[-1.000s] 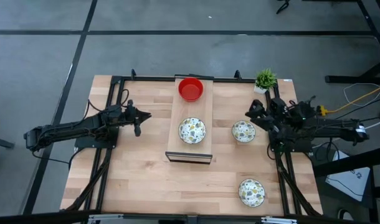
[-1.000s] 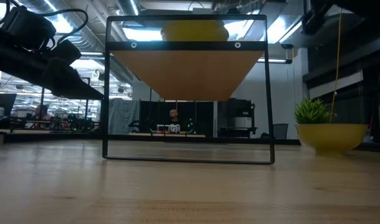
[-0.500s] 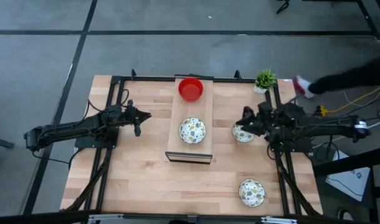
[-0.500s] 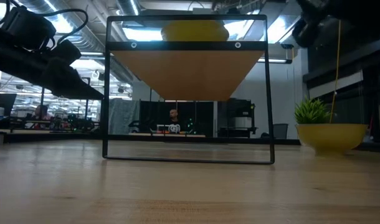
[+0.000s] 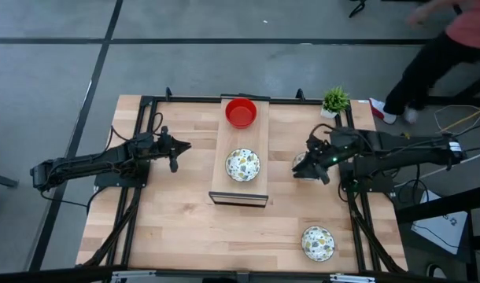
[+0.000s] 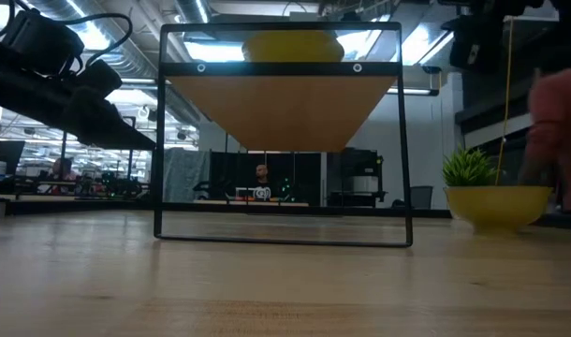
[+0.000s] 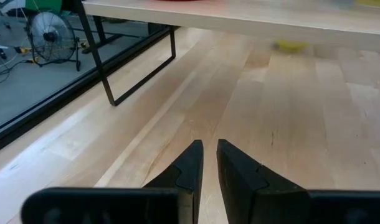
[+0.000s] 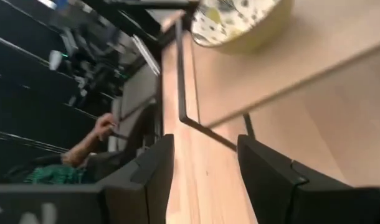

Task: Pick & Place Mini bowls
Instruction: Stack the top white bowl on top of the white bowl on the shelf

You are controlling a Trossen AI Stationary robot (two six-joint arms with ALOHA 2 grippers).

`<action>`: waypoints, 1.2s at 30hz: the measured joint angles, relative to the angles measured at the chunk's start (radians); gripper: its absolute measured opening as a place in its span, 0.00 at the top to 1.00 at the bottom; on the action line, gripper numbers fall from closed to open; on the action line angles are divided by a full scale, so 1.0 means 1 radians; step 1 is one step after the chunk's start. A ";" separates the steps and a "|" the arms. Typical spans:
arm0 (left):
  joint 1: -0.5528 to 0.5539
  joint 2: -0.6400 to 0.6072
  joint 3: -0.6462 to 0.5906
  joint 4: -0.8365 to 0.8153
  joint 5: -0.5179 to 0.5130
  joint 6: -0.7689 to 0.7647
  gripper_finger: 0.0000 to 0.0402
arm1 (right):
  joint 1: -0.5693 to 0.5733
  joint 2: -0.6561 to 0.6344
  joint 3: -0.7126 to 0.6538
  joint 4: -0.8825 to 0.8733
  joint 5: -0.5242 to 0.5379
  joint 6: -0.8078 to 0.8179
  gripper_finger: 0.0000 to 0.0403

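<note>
A red mini bowl (image 5: 241, 112) and a floral mini bowl (image 5: 242, 164) sit on the raised wooden shelf (image 5: 224, 185) at the table's middle. A second floral bowl (image 5: 300, 168) rests on the table right of the shelf, mostly covered by my right gripper (image 5: 309, 162), which hovers open above it. In the right wrist view the open fingers (image 8: 205, 143) frame bare table and the shelf's floral bowl (image 8: 237, 22). A third floral bowl (image 5: 318, 242) lies near the front right. My left gripper (image 5: 175, 149) (image 7: 210, 144) waits shut over the table's left, holding nothing.
A small potted plant (image 5: 335, 100) stands at the far right corner. The shelf's black metal frame (image 6: 281, 140) rises at mid-table. A person (image 5: 452, 39) walks past beyond the far right corner and blurs into the low view (image 6: 557, 122).
My right gripper has moved toward the table's left, out over the floral bowl beside the shelf, and has rolled over and come down lower, staying open. A person has walked in at the far right. The bowls have stayed put.
</note>
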 joint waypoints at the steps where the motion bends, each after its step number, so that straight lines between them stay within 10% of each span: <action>1: 0.000 0.000 0.000 0.000 0.000 0.000 0.89 | 0.006 0.012 0.028 -0.047 0.012 0.006 0.56; 10: 0.000 0.000 0.000 0.000 0.000 0.000 0.89 | 0.065 0.138 0.119 -0.368 0.110 0.142 0.56; 36: 0.000 0.000 0.000 0.000 0.000 0.000 0.89 | 0.096 0.556 0.118 -0.521 0.340 0.126 0.56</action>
